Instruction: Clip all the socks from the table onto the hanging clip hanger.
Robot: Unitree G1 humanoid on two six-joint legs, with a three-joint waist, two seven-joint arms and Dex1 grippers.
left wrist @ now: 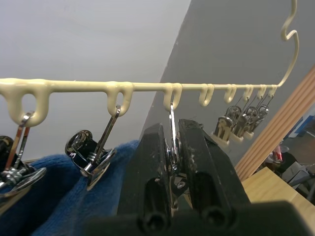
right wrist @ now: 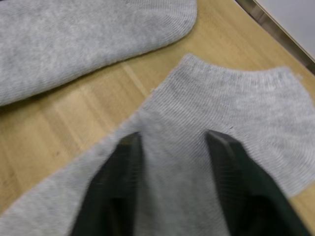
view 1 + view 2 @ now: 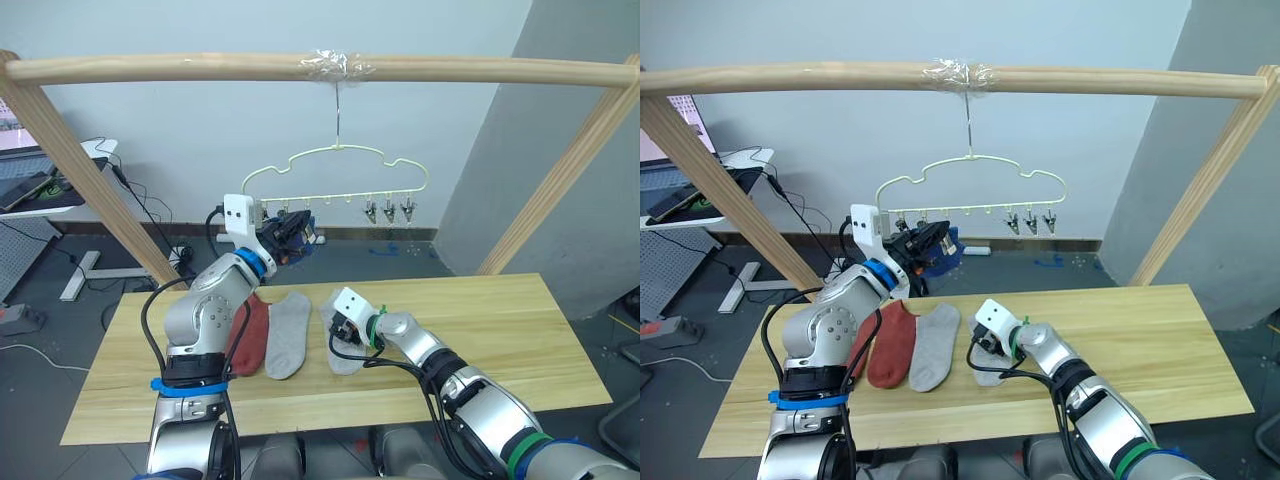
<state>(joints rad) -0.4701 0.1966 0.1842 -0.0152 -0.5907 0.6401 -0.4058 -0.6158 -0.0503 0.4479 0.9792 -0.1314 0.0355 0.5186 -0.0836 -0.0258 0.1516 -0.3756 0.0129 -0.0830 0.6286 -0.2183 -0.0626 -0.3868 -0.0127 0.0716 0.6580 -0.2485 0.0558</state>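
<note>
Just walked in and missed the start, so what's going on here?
The robot is clipping socks onto the clip hanger. Its left end effector is shut on a metal clip on the hanger, beside blue fabric hanging from neighbouring clips. Its right end effector is open over a grey sock on the table. Another grey sock and a rust-red sock lie there too.

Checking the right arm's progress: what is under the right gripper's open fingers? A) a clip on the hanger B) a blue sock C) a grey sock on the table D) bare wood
C: the right gripper stands open over a grey sock on the table.
</note>
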